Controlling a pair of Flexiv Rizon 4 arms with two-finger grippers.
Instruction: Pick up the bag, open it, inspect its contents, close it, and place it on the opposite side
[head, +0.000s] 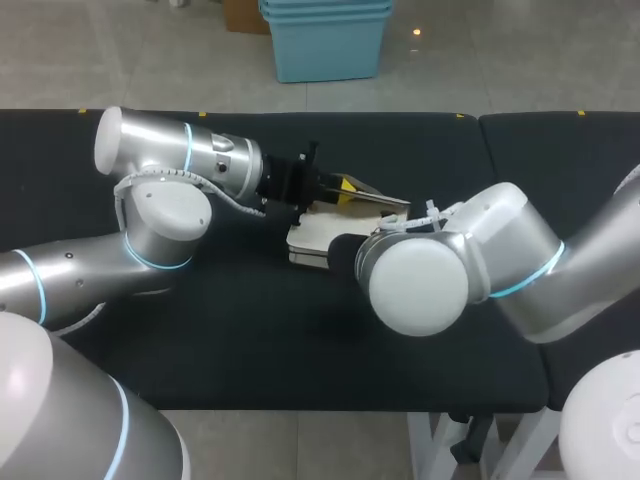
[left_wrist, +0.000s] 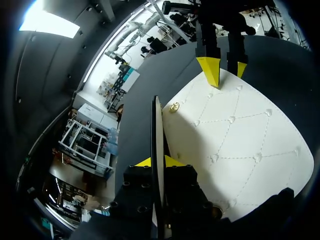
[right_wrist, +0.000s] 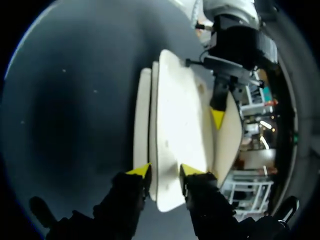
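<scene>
Left wrist view has the left tool (left_wrist: 157, 161) clamped on a thin white flap (left_wrist: 157, 125), seen edge-on between its yellow tips. The white quilted soft-sided bag (left_wrist: 240, 140) spreads just beside that tool (a small gold stud (left_wrist: 173, 107) sits near the flap). At the bag's far edge, ahead of it, the right tool (right_wrist: 165, 171) is still closing on the bag's body, one finger on each side. The left tool holds it low over the black worktop (head: 250, 340); I cannot tell whether it touches.
</scene>
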